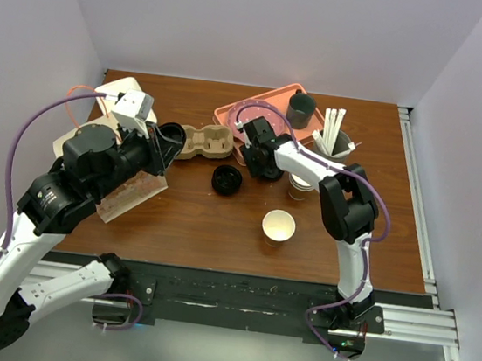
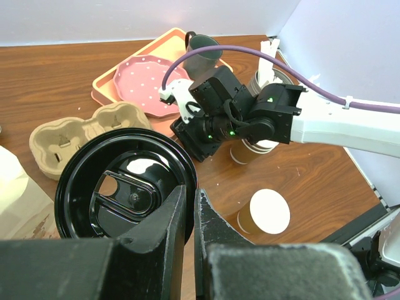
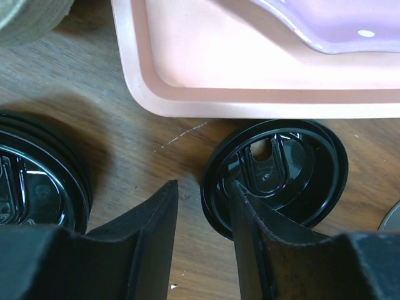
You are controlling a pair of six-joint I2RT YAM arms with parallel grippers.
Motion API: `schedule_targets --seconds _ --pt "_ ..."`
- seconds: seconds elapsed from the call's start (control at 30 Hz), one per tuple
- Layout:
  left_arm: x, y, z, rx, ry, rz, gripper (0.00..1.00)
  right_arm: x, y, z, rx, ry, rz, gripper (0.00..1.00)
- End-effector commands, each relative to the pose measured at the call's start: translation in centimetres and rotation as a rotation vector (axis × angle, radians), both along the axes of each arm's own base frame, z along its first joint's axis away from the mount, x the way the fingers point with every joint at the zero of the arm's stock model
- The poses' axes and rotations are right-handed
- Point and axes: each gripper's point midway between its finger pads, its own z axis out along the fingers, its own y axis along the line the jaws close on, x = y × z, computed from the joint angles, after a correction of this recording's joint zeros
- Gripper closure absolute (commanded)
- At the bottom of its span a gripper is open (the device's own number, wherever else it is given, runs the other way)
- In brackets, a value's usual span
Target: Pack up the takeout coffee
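The takeout coffee cup (image 1: 278,227), brown kraft with a white inside, stands open-topped on the table and also shows in the left wrist view (image 2: 265,215). My left gripper (image 2: 190,195) is shut on the rim of a black sip lid (image 2: 125,194), held up on edge above the table's left side (image 1: 168,143). My right gripper (image 3: 201,187) is open, low over the table. Its jaws straddle the left rim of a second black lid (image 3: 281,172) lying upside down beside the pink tray (image 3: 250,94).
A stack of black lids (image 1: 227,180) lies just left of the right gripper. A pulp cup carrier (image 1: 206,144), a stack of paper cups (image 1: 302,186), a dark mug (image 1: 301,109), a straw holder (image 1: 333,143) and a paper bag (image 1: 120,93) stand around.
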Motion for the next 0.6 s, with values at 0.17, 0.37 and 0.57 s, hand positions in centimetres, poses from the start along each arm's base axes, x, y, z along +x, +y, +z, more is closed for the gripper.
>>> schedule_targets --seconds 0.17,0.37,0.57 --pt "0.0 0.7 1.8 -0.006 -0.049 0.022 1.0 0.8 -0.2 1.2 -0.016 -0.054 -0.015 0.72" --pt "0.0 0.8 1.9 -0.001 -0.055 0.024 1.0 0.7 -0.3 1.0 -0.018 -0.049 -0.023 0.77" --pt "-0.1 0.9 2.0 0.005 -0.063 0.022 1.0 0.8 -0.2 2.2 0.001 -0.061 -0.035 0.89"
